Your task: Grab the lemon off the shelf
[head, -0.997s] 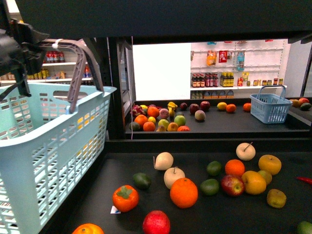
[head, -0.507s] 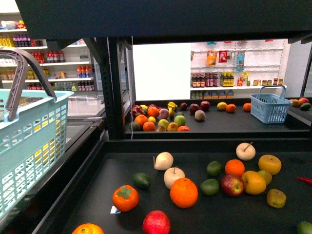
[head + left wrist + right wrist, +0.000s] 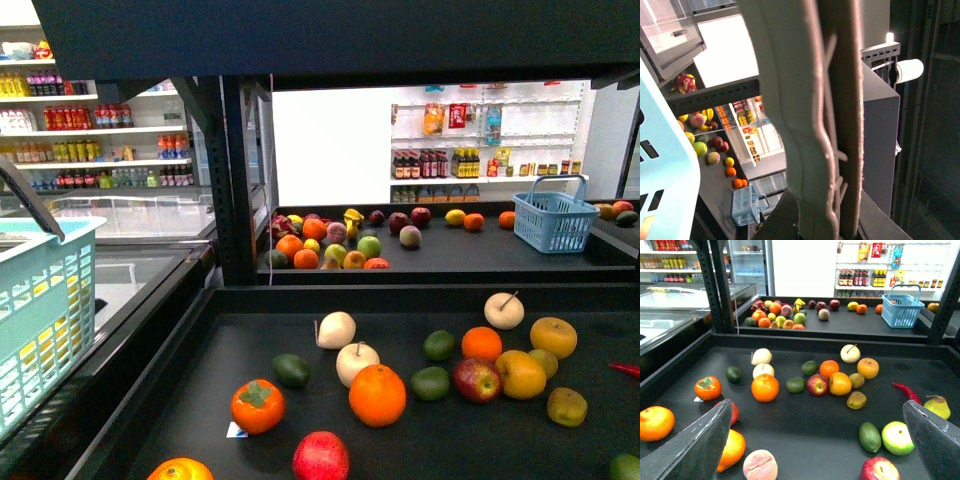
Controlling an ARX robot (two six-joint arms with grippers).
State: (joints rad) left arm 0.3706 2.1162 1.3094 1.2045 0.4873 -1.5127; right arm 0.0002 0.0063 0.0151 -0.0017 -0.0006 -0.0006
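The right claw [image 3: 816, 406] hung wide apart and empty, the left's state hidden behind the basket handle [image 3: 810, 125], so it should straddle the lemon [image 3: 567, 406] lengthwise – lying alone on the shelf [image 3: 300, 325] tray's right, just beyond the fruit cluster.

White wall shelves [image 3: 485, 140] at back, stocked with bottles and packets. Bright white panel [image 3: 330, 147] beside them. More drink shelves [image 3: 100, 140] far left, glass-topped freezer case [image 3: 130, 215] below. Overhead lamp [image 3: 905, 70] lit — store evenly bright, black uprights [image 3: 240, 180] between.
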